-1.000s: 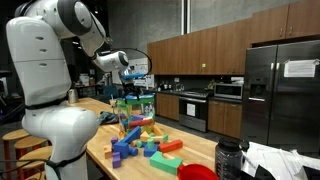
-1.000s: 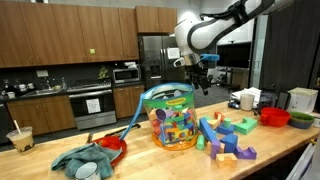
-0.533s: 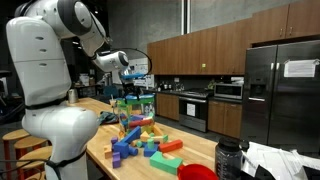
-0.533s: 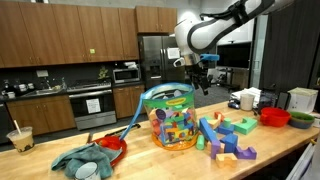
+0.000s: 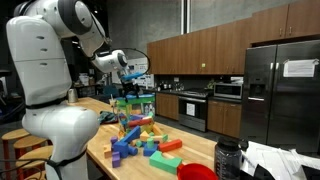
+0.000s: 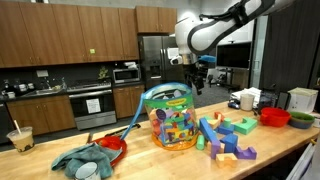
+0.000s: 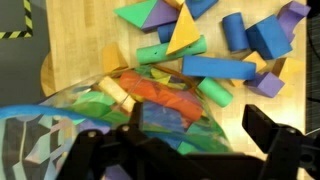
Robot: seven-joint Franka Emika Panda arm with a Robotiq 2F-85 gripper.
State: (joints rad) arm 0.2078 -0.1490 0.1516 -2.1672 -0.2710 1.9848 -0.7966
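Block tub [image 7: 110,100] lies half hidden beneath the spread gripper [image 7: 205,138].

The tool [image 6: 196,80] is black, on a white arm [image 6: 225,20]. Mid-frame, the clear bag [image 6: 172,120] has a blue rim and is packed with a jumble of red, yellow, green and blue. At lower right the loose blocks [image 6: 228,138] are blue, green, purple and orange on the pale wooden bench [image 6: 180,160]. A red bowl [image 6: 274,116] is at far right and a teal cloth [image 6: 85,160] at lower left. The top of the wrist view shows a yellow wedge [image 7: 184,35], a green cylinder [image 7: 170,50] and a blue bar [image 7: 218,67].
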